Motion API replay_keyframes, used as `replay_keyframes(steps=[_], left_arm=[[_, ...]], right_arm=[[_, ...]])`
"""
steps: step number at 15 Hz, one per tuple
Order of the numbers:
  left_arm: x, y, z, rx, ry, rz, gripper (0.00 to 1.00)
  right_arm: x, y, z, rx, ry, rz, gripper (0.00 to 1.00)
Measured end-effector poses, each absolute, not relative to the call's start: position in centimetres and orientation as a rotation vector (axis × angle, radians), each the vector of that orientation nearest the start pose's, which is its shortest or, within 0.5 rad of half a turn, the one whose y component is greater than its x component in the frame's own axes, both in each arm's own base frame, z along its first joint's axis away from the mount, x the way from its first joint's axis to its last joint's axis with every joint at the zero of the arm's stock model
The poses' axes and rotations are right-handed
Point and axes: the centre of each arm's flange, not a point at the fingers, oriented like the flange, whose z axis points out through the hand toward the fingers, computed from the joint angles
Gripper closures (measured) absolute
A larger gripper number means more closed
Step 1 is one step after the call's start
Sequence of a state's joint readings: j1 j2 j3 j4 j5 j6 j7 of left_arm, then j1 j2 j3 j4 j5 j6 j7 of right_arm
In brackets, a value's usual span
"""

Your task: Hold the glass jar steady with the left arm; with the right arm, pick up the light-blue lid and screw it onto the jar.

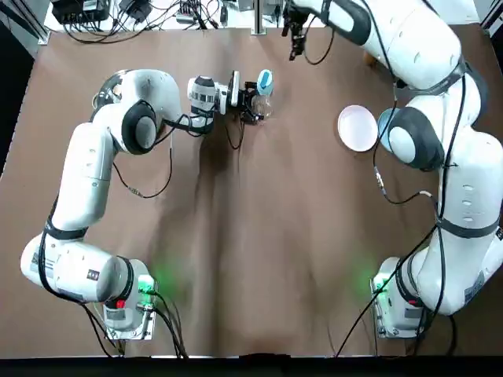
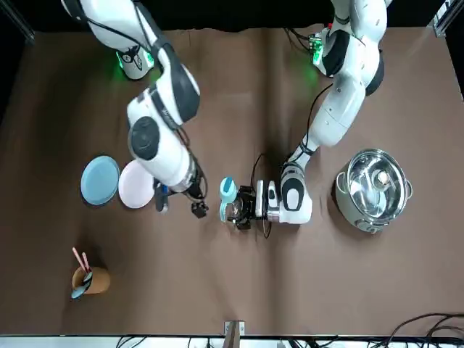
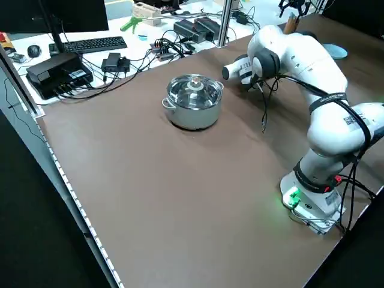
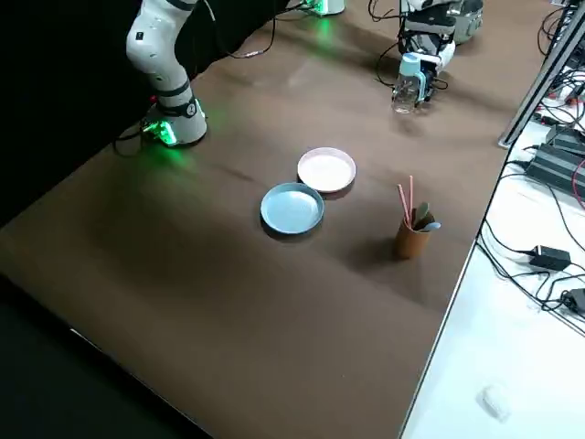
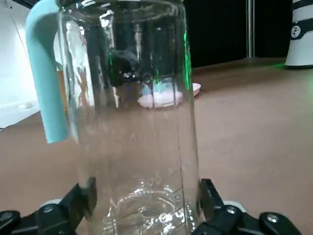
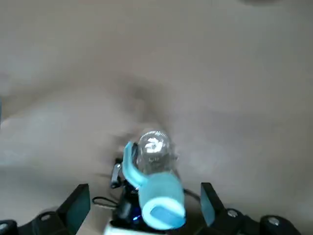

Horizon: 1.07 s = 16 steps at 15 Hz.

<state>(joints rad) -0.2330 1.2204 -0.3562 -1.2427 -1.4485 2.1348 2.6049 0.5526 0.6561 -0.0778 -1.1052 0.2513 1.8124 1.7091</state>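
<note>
Clear glass jar (image 5: 132, 122), light-blue lid (image 4: 410, 66) on top, clamped by left gripper (image 5: 145, 196); right gripper (image 6: 144, 192) spread, empty, above

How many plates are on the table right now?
2. A light-blue plate and a pale pink plate lie side by side on the robot's right, the pink one nearer the middle. The top view shows the blue one partly hidden under the right arm. No others are visible.

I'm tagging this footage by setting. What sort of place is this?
Probably a robotics lab, not a kitchen: a left arm and a right arm mounted on a brown table, with a keyboard, power adapters and loose cables on the white bench alongside.
</note>
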Motion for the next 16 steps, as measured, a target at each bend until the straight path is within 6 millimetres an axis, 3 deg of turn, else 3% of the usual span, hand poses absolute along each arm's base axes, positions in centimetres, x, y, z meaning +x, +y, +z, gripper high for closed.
replay_keyframes(steps=[4,6,9,13,14,16], left_arm=[[62.0,-38.4,5.7,1.16,-1.516,1.181,0.05],[62.0,-38.4,5.7,1.159,-1.517,1.181,0.05],[62.0,-38.4,5.7,1.159,-1.517,1.181,0.05],[62.0,-38.5,5.7,1.159,-1.517,1.181,0.05],[62.0,-38.5,5.7,1.159,-1.517,1.181,0.05],[62.0,-38.5,5.7,1.159,-1.517,1.181,0.05]], right_arm=[[66.8,29.8,45.0,-2.601,1.541,0.26,0.0],[68.0,25.6,46.4,-2.67,1.377,0.241,0.0],[68.2,20.6,47.7,-2.808,1.083,0.289,0.0],[69.1,15.0,46.7,-2.887,0.806,0.324,0.0],[69.3,11.8,46.0,-2.91,0.68,0.363,0.0],[69.4,8.7,45.6,-2.919,0.562,0.383,0.0]])
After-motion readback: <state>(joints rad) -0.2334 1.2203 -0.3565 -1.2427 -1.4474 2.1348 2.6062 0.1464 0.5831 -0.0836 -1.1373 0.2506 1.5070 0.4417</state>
